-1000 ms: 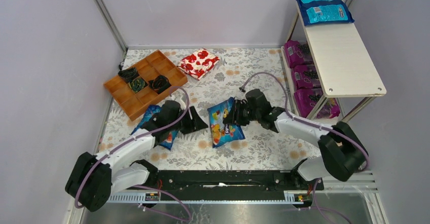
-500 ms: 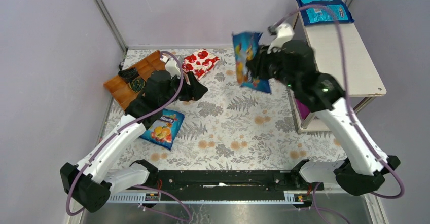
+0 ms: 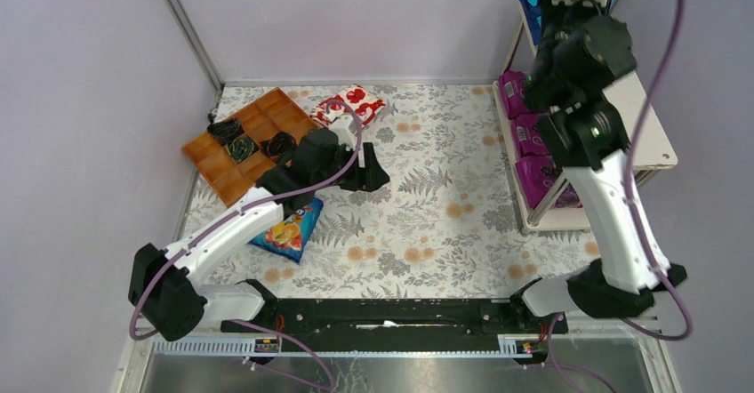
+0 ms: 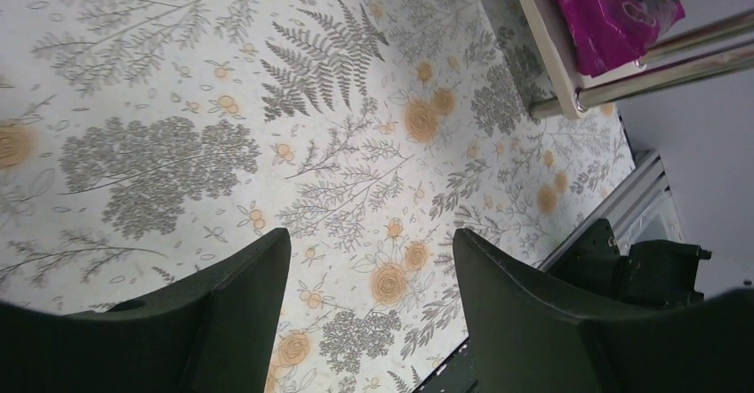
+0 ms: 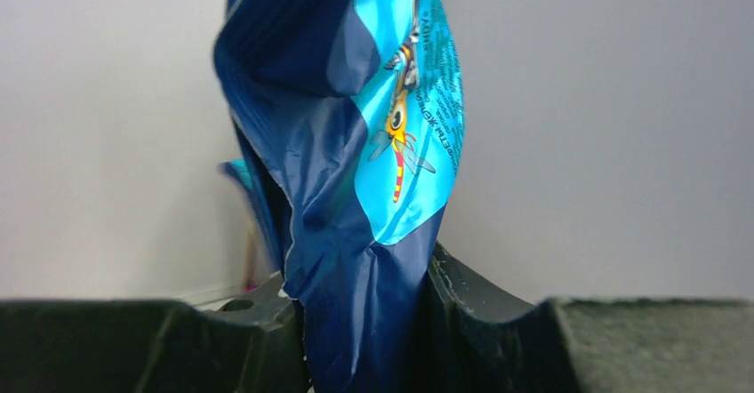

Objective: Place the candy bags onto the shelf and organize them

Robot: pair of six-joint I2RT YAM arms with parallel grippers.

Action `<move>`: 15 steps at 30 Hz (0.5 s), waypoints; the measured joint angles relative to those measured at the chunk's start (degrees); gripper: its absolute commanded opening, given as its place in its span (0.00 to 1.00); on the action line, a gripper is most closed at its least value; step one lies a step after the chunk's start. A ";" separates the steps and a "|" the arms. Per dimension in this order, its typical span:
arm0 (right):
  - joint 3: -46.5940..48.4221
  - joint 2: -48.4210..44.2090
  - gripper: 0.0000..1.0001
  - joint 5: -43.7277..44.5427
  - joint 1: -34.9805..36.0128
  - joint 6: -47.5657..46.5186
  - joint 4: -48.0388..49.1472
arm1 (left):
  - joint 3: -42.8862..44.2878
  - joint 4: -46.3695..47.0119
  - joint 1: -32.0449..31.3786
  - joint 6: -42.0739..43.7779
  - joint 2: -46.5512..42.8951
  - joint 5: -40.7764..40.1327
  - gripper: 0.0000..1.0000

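Broadly, the flowered table (image 3: 427, 224) holds the 2-board shelf (image 3: 653, 140) at its right edge, with purple bags (image 3: 532, 135) on the lower board. Up by the far end of the top board, the right gripper (image 5: 360, 313) pinches a blue bag (image 5: 391, 144) by 1 end (the bag stands upright). The left gripper (image 4: 369, 251) hangs wide open and empty over the table, near another blue bag (image 3: 286, 230).

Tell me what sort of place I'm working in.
Probably a lab test cell staged as a shop: plain walls on metal framing, a floral tablecloth, and a small shelf holding purple candy bags.
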 measured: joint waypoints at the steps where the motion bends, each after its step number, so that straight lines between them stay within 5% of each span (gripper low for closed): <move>1: 1.31 2.10 0.00 1.16 -1.84 -2.40 1.88 | 0.42 0.13 -0.57 0.00 0.96 0.11 0.72; 15: 9.11 23.61 0.00 6.08 -26.27 -10.45 3.19 | 1.27 1.44 -2.34 -0.04 7.85 2.95 0.73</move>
